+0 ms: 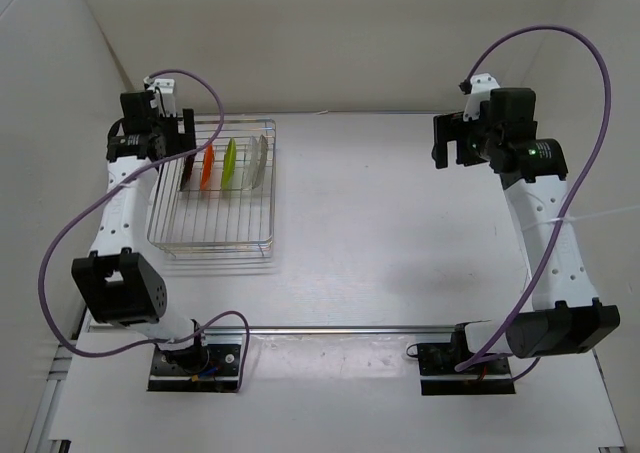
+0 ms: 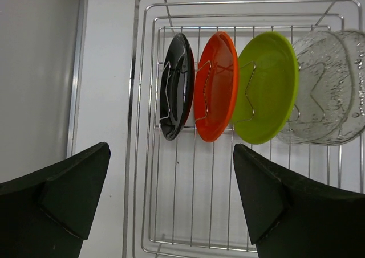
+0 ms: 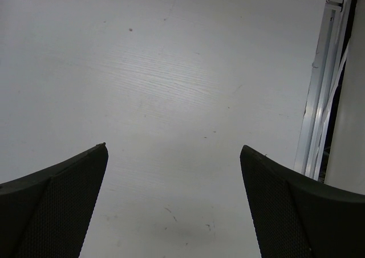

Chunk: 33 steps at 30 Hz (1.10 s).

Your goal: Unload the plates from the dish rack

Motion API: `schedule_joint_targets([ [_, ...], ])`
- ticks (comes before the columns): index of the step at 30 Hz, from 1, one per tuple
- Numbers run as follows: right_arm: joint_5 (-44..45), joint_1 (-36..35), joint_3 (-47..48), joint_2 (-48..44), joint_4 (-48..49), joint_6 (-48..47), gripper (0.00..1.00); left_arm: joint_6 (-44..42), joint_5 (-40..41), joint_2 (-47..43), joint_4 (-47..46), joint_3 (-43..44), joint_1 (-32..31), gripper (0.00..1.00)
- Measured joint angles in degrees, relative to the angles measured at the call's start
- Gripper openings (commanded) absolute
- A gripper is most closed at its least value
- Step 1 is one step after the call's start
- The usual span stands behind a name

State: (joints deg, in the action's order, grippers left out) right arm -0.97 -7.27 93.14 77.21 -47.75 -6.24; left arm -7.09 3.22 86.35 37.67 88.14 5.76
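Done: nothing unloaded yet, it seems.
In dish rack (image 2: 137,98): black plate (image 2: 177,93), orange-red plate (image 2: 217,87), lime green plate (image 2: 268,87) and two clear plates (image 2: 319,87), all on edge.
Left gripper (image 2: 171,148): wide, empty, over the rack.
Right gripper (image 3: 173,147): wide, empty, over the bench (image 3: 171,70), well apart.
Left to do: all five plates.

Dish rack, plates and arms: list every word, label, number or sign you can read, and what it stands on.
None readable in any view.
The dish rack, the plates, the left arm, the right arm and the table show no lettering.
The green light on the right arm carries no text.
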Motion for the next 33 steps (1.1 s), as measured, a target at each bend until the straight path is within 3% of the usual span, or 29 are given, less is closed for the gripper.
schedule_joint_targets([
  [13, -3.3, -0.3, -2.3, -0.9, -0.4, -2.7, 1.0, -3.4, -4.3, 15.9, -2.4, 6.3, 2.1, 0.96],
  [21, -3.7, -0.3, -3.0, -1.5, -0.3, -3.3, 1.0, -4.0, -5.1, 19.6, -2.0, 7.6, 2.2, 0.93],
  [31, -3.7, -0.3, -3.0, -1.5, -0.4, -3.5, 1.0, -4.2, -5.0, 23.4, -2.1, 8.2, 2.2, 0.81],
  [33, -3.7, -0.3, -3.0, -1.5, -0.4, -3.5, 1.0, -4.1, -4.9, 24.0, -2.1, 8.2, 2.2, 0.72],
])
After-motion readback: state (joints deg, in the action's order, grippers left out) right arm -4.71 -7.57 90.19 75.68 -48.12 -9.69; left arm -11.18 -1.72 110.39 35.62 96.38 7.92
